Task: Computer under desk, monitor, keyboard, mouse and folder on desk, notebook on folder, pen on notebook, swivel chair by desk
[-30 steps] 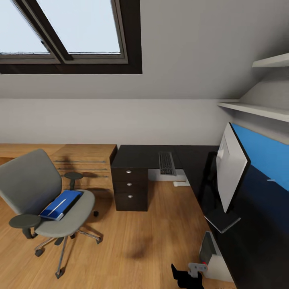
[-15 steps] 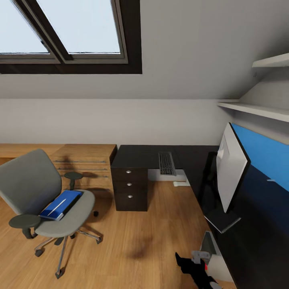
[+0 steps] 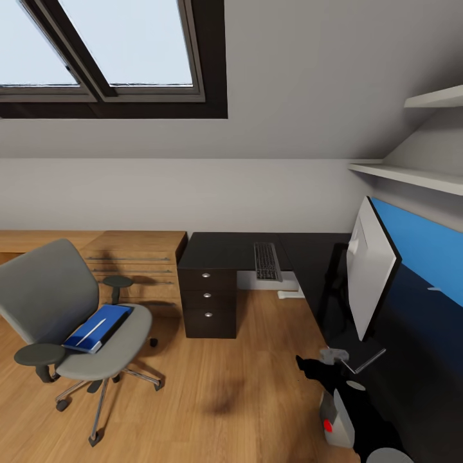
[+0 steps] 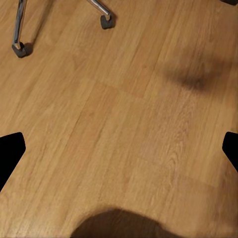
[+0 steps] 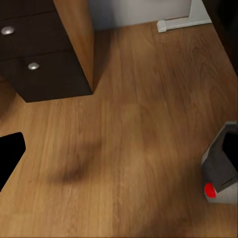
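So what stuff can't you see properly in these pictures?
- The monitor in the head view: seen edge-on, so its screen is hidden.
- The computer in the right wrist view: cut off by the picture's edge.
- The folder on the swivel chair: too small to tell what lies on it.
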Tool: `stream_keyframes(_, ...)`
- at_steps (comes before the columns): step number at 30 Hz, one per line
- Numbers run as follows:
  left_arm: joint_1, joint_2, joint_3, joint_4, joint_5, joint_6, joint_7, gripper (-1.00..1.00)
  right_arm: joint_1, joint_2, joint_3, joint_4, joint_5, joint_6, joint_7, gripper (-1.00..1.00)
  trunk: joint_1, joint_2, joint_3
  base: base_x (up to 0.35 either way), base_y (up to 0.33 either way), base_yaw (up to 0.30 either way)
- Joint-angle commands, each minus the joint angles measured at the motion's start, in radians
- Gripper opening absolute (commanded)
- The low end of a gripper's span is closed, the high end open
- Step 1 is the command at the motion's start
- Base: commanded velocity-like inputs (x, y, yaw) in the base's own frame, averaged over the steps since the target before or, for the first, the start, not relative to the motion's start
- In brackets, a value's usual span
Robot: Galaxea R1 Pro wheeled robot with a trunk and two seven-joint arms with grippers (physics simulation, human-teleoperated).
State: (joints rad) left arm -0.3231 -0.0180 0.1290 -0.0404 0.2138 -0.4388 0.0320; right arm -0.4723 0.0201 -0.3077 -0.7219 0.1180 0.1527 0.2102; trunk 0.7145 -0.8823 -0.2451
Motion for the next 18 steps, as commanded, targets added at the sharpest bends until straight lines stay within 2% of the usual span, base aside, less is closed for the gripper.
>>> stream_keyframes(1,-0.001,0.0,0.008,0.001,-0.005,-0.003,0.002,1.0,0.001,-0.001,-0.008,-0.007,0.01,0.007,0.011,1.0,0.0,-0.001,-0.001,0.0,0.0,0.0)
stream_keyframes(3,-0.001,0.0,0.008,0.001,-0.005,-0.003,0.001,1.0,0.012,-0.008,-0.008,-0.016,0.009,0.001,0.021,1.0,0.0,-0.001,-0.001,0.0,0.0,0.0)
stream_keyframes(11,-0.001,-0.001,0.008,0.001,-0.005,-0.003,0.002,1.0,0.059,-0.018,-0.008,-0.024,0.008,-0.145,0.046,1.0,0.0,-0.001,-0.001,0.0,0.0,0.0)
stream_keyframes(18,-0.001,0.0,0.008,0.001,-0.005,-0.003,0.002,1.0,0.081,-0.032,-0.025,-0.027,0.006,-0.183,0.051,1.0,0.0,-0.001,-0.001,0.0,0.0,0.0)
